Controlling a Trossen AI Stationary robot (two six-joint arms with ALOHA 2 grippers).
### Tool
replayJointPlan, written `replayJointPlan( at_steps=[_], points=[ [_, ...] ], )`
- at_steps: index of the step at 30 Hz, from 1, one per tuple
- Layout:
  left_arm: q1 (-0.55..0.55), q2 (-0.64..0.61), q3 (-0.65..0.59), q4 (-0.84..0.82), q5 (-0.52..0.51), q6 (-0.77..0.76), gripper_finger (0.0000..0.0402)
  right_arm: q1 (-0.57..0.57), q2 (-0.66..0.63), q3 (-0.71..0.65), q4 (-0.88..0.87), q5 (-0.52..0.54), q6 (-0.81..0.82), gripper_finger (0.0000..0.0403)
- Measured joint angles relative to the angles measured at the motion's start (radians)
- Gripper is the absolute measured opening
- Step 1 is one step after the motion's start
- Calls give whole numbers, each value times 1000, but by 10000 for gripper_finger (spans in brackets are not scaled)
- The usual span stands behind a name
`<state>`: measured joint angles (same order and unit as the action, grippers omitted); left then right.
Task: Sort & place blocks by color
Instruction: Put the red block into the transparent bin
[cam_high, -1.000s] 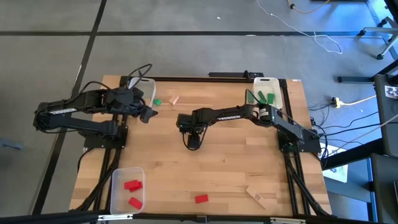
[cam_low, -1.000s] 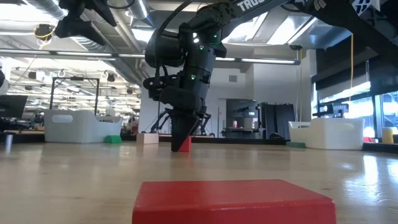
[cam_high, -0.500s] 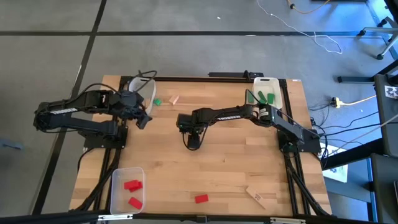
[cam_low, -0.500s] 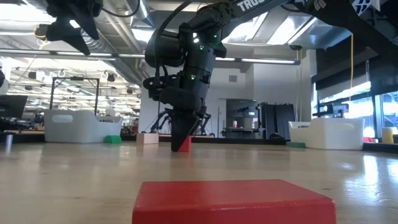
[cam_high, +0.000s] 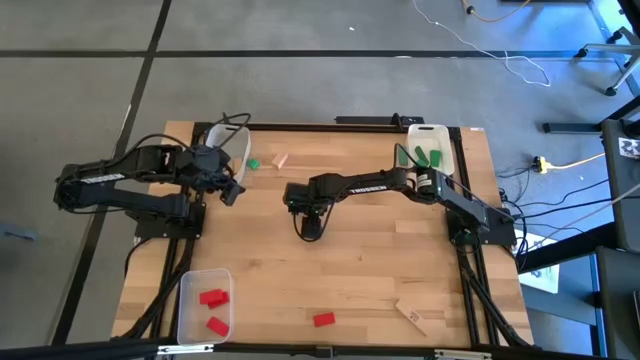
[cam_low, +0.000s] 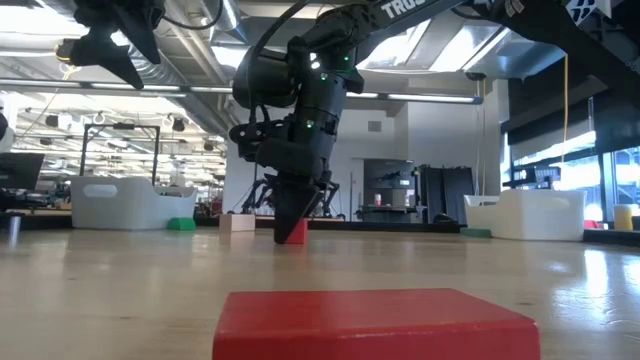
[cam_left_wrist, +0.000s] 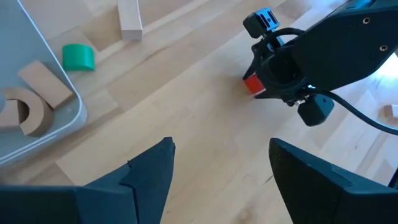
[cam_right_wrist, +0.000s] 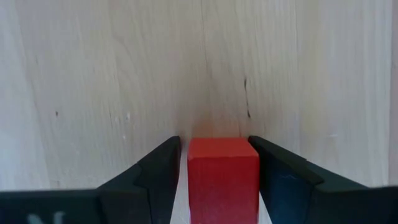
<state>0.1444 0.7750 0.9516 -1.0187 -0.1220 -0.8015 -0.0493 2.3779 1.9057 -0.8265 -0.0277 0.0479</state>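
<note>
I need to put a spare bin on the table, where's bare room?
Bare wood lies between the red bin and the right hand, above the loose red block. It's crowded at the far edge: wood bin, green block, wood block.

Site: I read this as a robotics lab | ceiling: exposed silver ducts (cam_low: 190, 40) | floor: grey concrete (cam_high: 300, 25), loose white cables (cam_high: 520, 65) | bench: pale wooden table (cam_high: 360, 270) on a black frame | background: more workbenches.
</note>
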Motion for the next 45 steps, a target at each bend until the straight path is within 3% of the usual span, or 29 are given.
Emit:
replayJointPlan(
  at_steps=[15,24,27,30,34,45],
  points=[
    [0,0,0,-1,-60,175,252,0,9,50,-43,-2,-20,197],
    [0,0,0,-2,-49,211,252,2,8,227,-120,6,-106,197],
    [0,0,0,-2,-45,214,252,2,7,317,-229,32,-134,197],
    [0,0,0,-25,-45,325,252,7,7,438,-395,97,-173,197],
    [0,4,0,-60,-50,476,252,16,-107,387,-426,175,-211,197],
    [-9,58,0,64,-12,706,252,18,-366,378,-547,203,-187,197]
  ],
)
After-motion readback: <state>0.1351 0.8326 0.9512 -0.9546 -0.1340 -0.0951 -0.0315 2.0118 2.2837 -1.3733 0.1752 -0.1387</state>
